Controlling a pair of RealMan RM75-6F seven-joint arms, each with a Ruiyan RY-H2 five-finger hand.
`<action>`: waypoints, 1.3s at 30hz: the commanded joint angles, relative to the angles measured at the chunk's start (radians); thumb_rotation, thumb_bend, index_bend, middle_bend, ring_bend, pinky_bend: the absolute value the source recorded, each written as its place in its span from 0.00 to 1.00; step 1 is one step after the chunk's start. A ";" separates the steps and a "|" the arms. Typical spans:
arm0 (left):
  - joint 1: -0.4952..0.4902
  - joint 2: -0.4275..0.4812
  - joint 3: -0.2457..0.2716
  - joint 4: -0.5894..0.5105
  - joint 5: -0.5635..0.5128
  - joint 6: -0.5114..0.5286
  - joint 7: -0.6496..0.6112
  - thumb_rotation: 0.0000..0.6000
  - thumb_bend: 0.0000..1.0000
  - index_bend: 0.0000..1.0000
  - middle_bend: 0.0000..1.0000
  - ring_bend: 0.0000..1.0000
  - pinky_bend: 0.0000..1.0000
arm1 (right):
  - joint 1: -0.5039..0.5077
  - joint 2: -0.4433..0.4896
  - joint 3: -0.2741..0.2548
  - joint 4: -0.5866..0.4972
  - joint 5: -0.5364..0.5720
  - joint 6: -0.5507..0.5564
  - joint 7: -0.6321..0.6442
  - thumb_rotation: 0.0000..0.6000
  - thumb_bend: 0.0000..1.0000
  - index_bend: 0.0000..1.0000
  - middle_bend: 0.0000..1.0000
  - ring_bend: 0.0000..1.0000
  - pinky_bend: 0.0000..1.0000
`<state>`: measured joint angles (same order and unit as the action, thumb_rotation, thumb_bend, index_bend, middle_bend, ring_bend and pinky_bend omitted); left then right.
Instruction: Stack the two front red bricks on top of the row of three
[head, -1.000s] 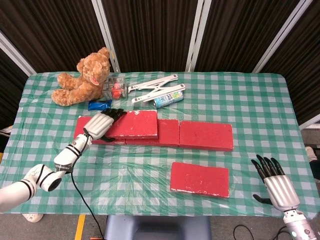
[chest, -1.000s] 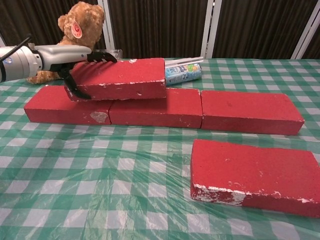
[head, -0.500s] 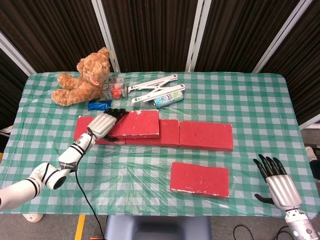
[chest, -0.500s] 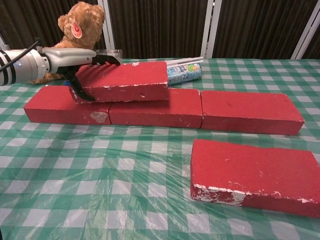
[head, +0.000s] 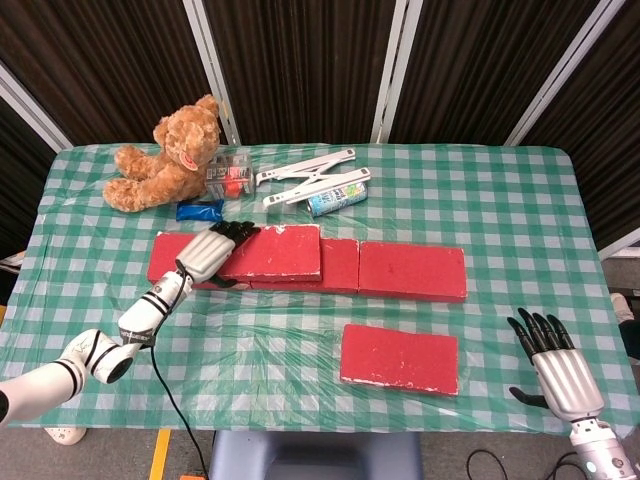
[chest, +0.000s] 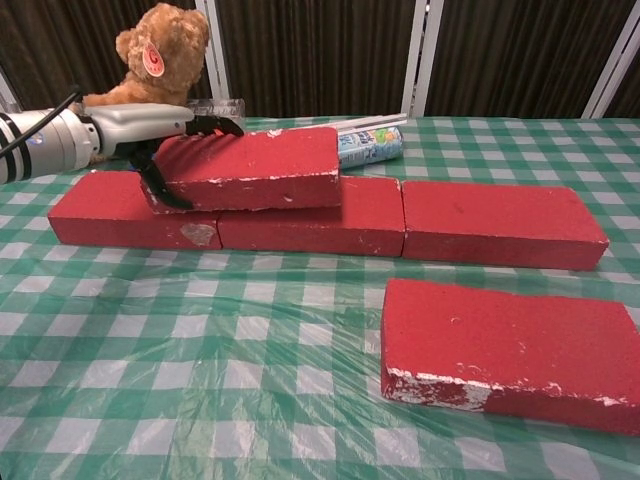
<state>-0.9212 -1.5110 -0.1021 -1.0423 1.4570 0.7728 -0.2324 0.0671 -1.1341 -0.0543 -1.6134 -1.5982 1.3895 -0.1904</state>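
Red bricks (chest: 255, 165), green-and-white checked tablecloth (head: 500, 190), brown teddy bear (head: 165, 155), silver-and-black hand (head: 208, 252)

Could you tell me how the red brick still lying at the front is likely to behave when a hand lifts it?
The front red brick looks rigid, probably foam: chipped edges show white. Broad and flat, it should not roll, but may sag from a one-sided grip.

One brick (chest: 250, 165) atop row (chest: 480, 220), another (chest: 510, 345) in front.

Dark ribbed wall panels (head: 300, 60) with white struts (head: 212, 55) behind the table (head: 520, 200).
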 joint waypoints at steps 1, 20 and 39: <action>-0.003 -0.007 0.006 0.008 0.005 -0.001 -0.007 1.00 0.29 0.22 0.51 0.23 0.36 | 0.000 -0.001 -0.001 0.000 -0.001 0.000 -0.002 1.00 0.15 0.00 0.00 0.00 0.00; -0.005 -0.016 0.019 0.027 0.003 0.006 0.035 1.00 0.29 0.19 0.22 0.10 0.23 | -0.003 0.002 -0.002 -0.005 0.002 0.007 -0.003 1.00 0.15 0.00 0.00 0.00 0.00; -0.009 0.005 0.030 0.028 -0.001 -0.025 -0.013 1.00 0.29 0.15 0.21 0.07 0.17 | -0.004 -0.001 -0.002 -0.007 0.006 0.004 -0.017 1.00 0.15 0.00 0.00 0.00 0.00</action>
<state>-0.9301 -1.5060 -0.0728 -1.0147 1.4550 0.7475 -0.2448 0.0631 -1.1356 -0.0563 -1.6195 -1.5923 1.3940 -0.2063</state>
